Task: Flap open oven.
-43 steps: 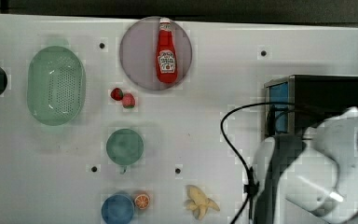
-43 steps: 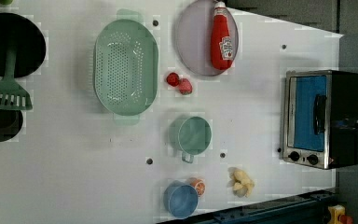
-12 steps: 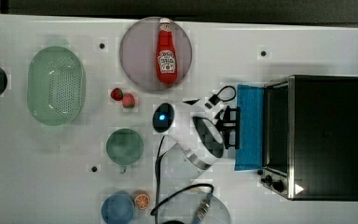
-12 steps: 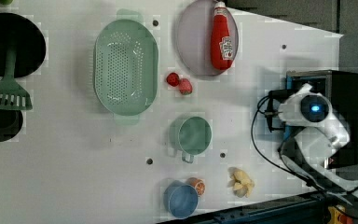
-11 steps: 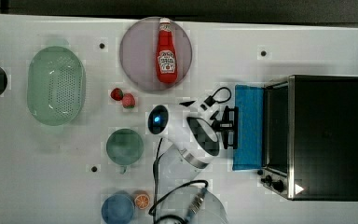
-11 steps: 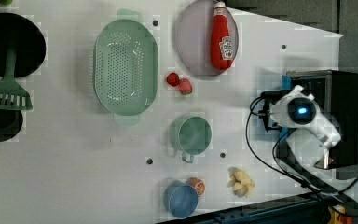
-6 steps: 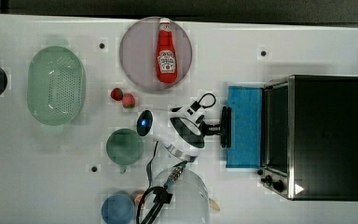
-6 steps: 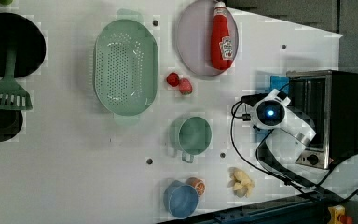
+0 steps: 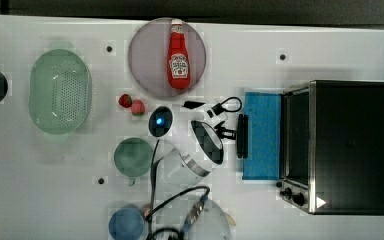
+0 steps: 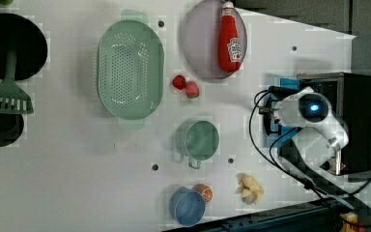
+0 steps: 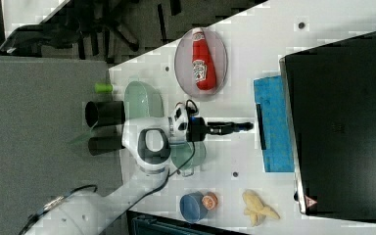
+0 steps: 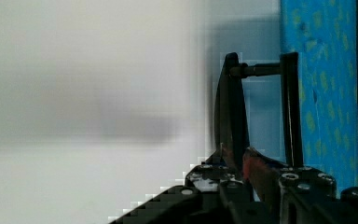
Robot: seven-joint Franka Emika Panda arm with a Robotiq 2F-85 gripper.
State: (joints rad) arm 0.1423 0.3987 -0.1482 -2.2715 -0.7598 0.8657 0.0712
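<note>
From the top view we see the oven (image 9: 347, 145) at the table's right with its blue door (image 9: 262, 135) flapped flat, while the wrist view shows the gripper (image 12: 247, 170) clamped on the door's handle (image 12: 230, 107).

Oven (image 9: 352, 145): matt black top, brushed-metal front frame, matt, speckled blue door (image 9: 262, 135). Table (image 9: 330, 50): smooth matt white. Colander (image 9: 60, 91): pale green plastic. Ketchup bottle (image 9: 178, 60): glossy red plastic.

We can read no words or numbers. The ketchup bottle (image 9: 178, 57) carries a white label — its lettering too small to make out — and the oven (image 11: 340, 122) bears a small red warning triangle sticker.
</note>
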